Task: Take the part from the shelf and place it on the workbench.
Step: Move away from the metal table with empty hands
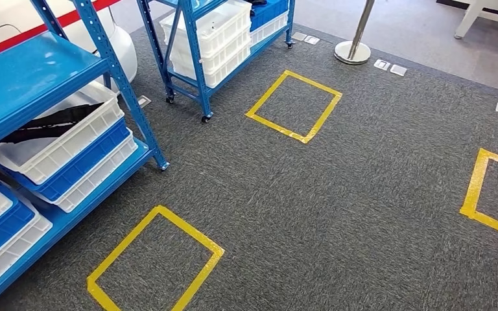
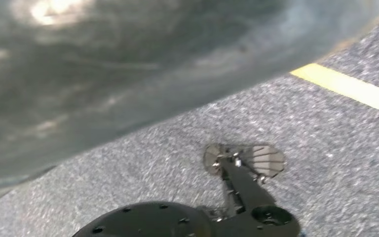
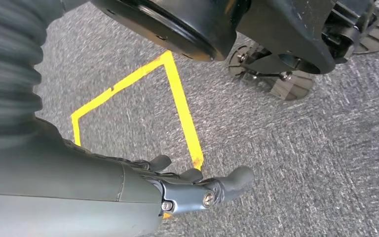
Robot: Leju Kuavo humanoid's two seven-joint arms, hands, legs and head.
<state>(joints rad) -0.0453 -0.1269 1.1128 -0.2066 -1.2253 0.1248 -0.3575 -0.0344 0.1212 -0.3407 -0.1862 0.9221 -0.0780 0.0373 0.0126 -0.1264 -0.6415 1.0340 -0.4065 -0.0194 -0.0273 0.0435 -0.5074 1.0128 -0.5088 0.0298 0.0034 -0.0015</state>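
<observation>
Part, dark, long, is seen in shelf bin far left; right hand hangs unclenched, holding nothing; left hand's state can't be told.

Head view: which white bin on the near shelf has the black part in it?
The upper white bin, stacked on a blue bin. A long black part lies across its open top; the other bins show none.
</observation>
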